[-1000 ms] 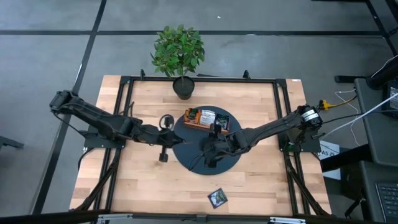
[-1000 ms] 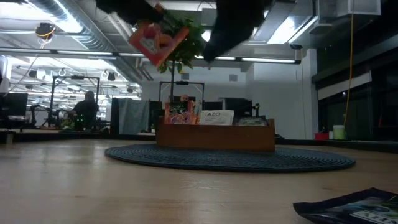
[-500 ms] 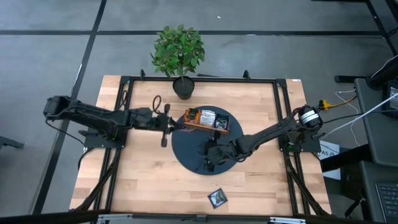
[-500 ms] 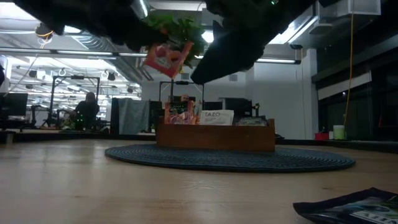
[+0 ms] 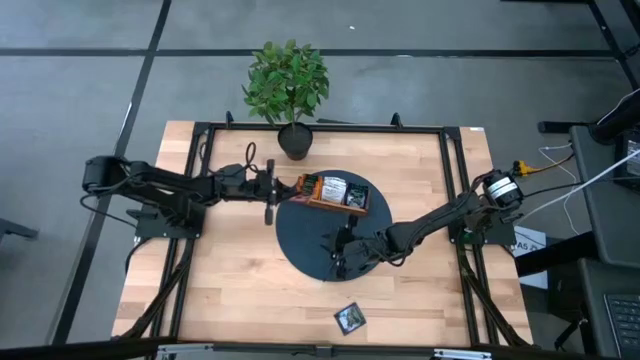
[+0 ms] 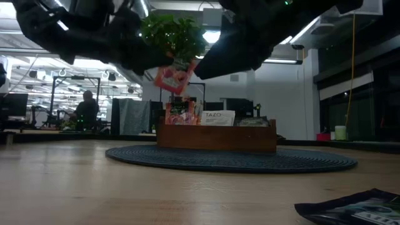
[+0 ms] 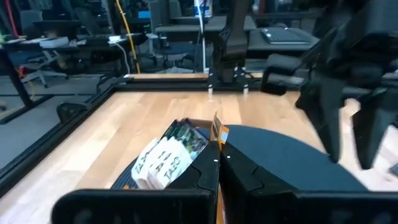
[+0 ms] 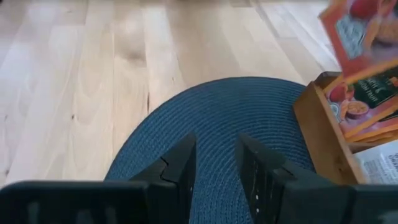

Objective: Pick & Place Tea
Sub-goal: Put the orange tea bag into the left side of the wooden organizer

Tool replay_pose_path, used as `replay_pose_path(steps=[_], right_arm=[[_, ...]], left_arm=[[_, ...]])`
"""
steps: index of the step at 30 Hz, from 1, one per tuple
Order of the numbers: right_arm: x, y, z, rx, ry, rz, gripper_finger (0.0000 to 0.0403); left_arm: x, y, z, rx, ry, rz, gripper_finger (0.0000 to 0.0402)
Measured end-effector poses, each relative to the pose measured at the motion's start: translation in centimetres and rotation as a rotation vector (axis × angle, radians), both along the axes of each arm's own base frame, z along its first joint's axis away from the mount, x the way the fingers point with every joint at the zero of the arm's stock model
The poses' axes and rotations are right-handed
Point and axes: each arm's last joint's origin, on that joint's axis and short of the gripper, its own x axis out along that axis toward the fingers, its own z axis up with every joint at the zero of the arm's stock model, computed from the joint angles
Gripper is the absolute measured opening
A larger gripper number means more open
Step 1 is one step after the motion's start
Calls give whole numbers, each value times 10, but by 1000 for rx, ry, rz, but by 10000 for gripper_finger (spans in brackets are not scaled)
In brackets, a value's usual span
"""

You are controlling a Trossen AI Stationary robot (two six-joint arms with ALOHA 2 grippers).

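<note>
Seen from above, the tabletop (image 5: 230,290) is evenly and softly lit, with only faint shadows under the arms. At table height the arms are dark backlit silhouettes against bright ceiling strip lights (image 6: 281,60), and the near dark sachet (image 6: 353,209) is blurred. The left wrist view is soft, its far background smeared; the right wrist view is bright and mildly hazy.
</note>
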Motion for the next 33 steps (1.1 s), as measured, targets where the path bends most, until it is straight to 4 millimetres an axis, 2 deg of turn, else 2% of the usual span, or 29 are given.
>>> replay_pose_path(steps=[17, 33], right_arm=[[-7, 5, 9, -3, -1, 13, 116], [-8, 5, 9, -5, 6, 12, 116]], left_arm=[[20, 24, -45, 19, 45, 64, 2], [24, 26, -65, 33, 106, 58, 4]])
